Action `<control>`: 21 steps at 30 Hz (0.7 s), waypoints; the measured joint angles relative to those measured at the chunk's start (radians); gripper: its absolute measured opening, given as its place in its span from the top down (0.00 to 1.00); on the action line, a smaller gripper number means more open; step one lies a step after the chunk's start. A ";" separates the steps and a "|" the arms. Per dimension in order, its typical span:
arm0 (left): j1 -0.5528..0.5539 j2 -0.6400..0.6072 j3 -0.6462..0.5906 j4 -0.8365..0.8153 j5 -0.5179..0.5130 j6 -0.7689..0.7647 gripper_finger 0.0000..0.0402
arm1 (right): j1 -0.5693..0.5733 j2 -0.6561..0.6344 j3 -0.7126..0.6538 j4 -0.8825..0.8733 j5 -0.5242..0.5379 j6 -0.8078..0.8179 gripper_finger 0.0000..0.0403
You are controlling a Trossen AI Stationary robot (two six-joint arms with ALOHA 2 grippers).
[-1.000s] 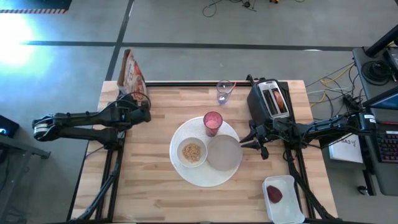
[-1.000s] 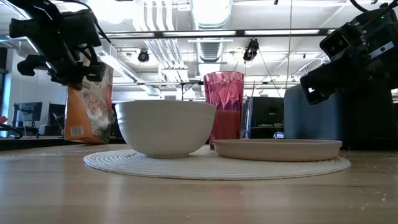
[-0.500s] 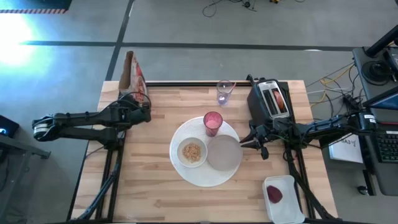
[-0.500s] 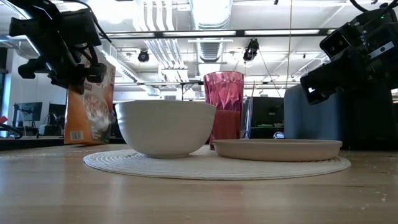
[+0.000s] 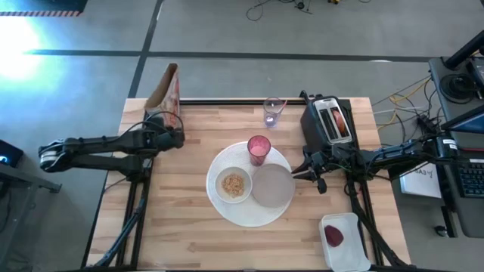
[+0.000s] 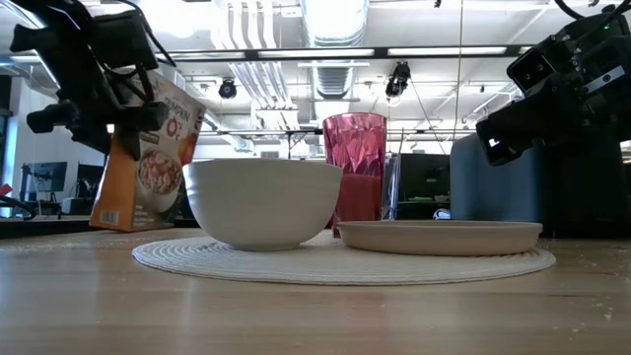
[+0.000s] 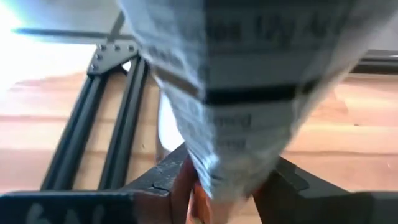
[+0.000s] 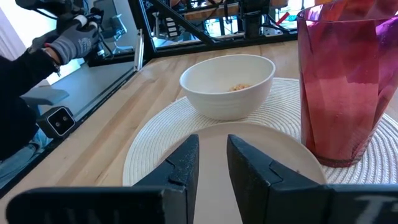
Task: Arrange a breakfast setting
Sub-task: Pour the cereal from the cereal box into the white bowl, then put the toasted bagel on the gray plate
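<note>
Cereal bag (image 5: pixel 168 89) has tipped since a second ago: it stood close to upright at the far left corner of the table (image 5: pixel 174 227), and it now leans with its top swung over past the far edge. Low view shows the same, with the bag (image 6: pixel 148 153) slanted and its printed face turned up.

Left jaws: at the upper part of the bag, arm stretched in from the left side. From my left wrist the bag (image 7: pixel 249 93) fills the view, and it narrows between my two fingers (image 7: pixel 180 186). Cannot tell whether I grip it or have let go.

Right jaws: unmoved, hanging low just right of the small pale round plate (image 5: pixel 272 186), in front of the toaster (image 5: pixel 329 121). Fingers (image 8: pixel 186 165) are a narrow gap apart, with nothing between them.

Setting, mid-table:
- big round white placemat (image 5: pixel 227 208) carries the rest
- small white bowl (image 5: pixel 234 183) on its left half, a little cereal inside
- small pale plate on its right half, just beside the bowl
- pink cup (image 5: pixel 259 149) on the far rim, upright

Clear stemless glass (image 5: pixel 273 111) stands beyond the cup near the far edge. Something browned sits in a toaster slot. Dark-red fruit (image 5: pixel 333 236) lies on the white rectangular tray (image 5: pixel 349 225) at the near right corner, well apart from the setting
</note>
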 joint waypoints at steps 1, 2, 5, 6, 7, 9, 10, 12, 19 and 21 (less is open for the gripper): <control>0.000 -0.004 0.000 -0.004 0.014 -0.006 0.68 | 0.000 0.000 0.000 0.000 0.000 0.000 0.82; 0.000 -0.009 0.000 -0.009 0.027 -0.011 0.67 | 0.000 0.000 0.000 0.000 0.000 0.000 0.81; -0.002 -0.021 0.000 -0.033 0.073 -0.031 0.64 | 0.000 0.000 0.000 0.000 0.000 0.000 0.80; -0.002 -0.026 0.000 -0.040 0.086 -0.038 0.63 | 0.000 0.000 0.000 0.000 0.000 0.000 0.80; -0.002 -0.029 0.001 -0.047 0.099 -0.041 0.63 | 0.000 0.000 0.000 0.000 0.000 0.000 0.80; -0.002 -0.036 0.002 -0.059 0.129 -0.050 0.61 | 0.000 0.000 0.000 0.000 0.000 0.000 0.79; -0.004 -0.039 0.002 -0.065 0.142 -0.056 0.61 | 0.000 0.000 0.000 0.000 0.000 0.000 0.79; -0.010 -0.045 0.002 -0.080 0.185 -0.068 0.60 | 0.000 0.000 0.000 0.000 0.000 0.000 0.79; -0.044 -0.053 0.000 -0.116 0.265 -0.148 0.57 | 0.000 0.000 0.000 0.000 0.000 0.000 0.81; -0.056 -0.053 0.000 -0.120 0.268 -0.162 0.56 | 0.000 0.000 0.000 0.000 0.000 0.000 0.82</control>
